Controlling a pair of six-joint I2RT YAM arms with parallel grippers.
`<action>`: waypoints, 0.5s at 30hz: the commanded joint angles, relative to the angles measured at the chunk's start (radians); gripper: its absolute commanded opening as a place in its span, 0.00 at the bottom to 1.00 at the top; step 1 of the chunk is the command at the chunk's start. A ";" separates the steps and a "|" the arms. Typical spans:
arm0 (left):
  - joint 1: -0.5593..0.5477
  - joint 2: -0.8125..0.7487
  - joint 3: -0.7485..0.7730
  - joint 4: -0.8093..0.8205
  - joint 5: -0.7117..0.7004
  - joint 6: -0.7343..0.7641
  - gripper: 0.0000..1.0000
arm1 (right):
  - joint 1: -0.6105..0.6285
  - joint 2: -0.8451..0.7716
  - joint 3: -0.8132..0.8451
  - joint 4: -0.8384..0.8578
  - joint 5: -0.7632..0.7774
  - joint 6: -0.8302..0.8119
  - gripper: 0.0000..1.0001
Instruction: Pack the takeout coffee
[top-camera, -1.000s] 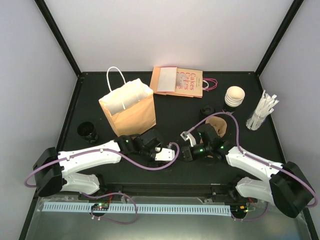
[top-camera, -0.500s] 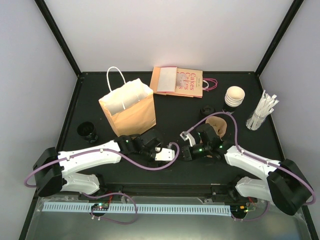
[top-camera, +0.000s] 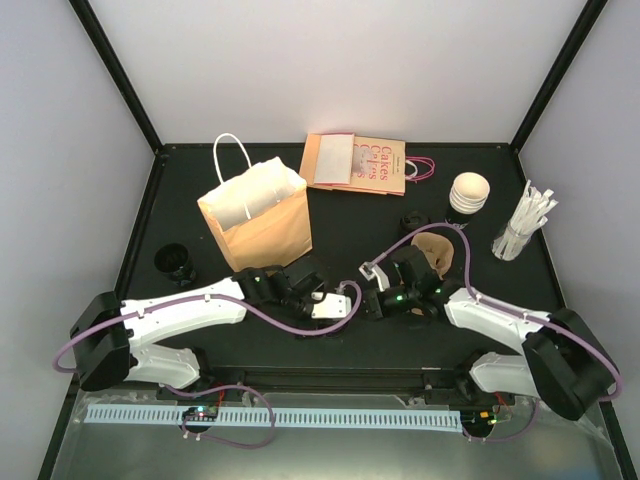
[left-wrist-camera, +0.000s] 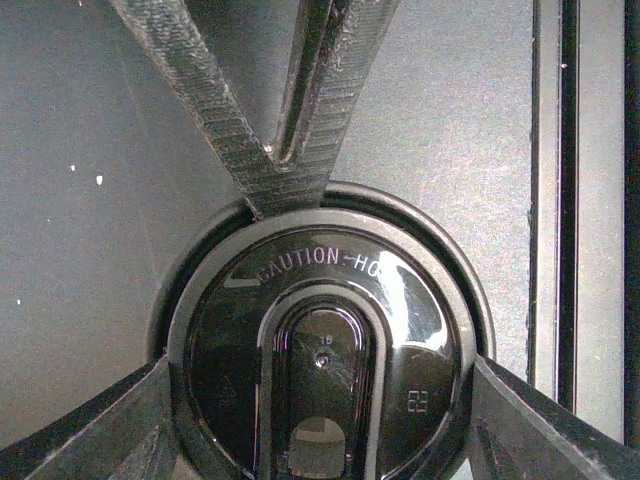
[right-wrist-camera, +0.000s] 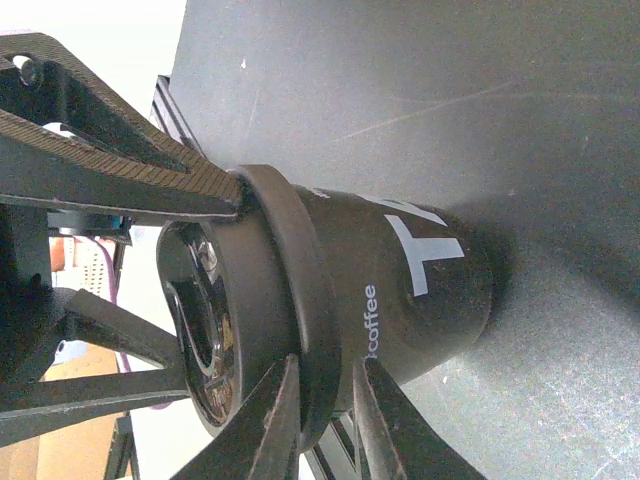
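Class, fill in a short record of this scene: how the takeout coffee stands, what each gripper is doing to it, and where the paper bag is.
takeout coffee: upright on the table, lid on
left gripper: clasps the lid from both sides
right gripper: pinches the lid's rim
paper bag: stands open at the back left, apart from the takeout coffee
packed: not yet
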 joint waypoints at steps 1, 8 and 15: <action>-0.005 0.036 -0.021 0.040 0.020 0.022 0.57 | 0.017 0.058 -0.033 0.003 0.053 -0.023 0.18; -0.005 0.013 -0.036 0.056 0.018 0.026 0.57 | 0.018 0.099 -0.045 0.002 0.070 -0.042 0.17; -0.005 0.023 -0.036 0.058 0.024 0.026 0.57 | 0.019 0.093 -0.057 -0.002 0.070 -0.045 0.15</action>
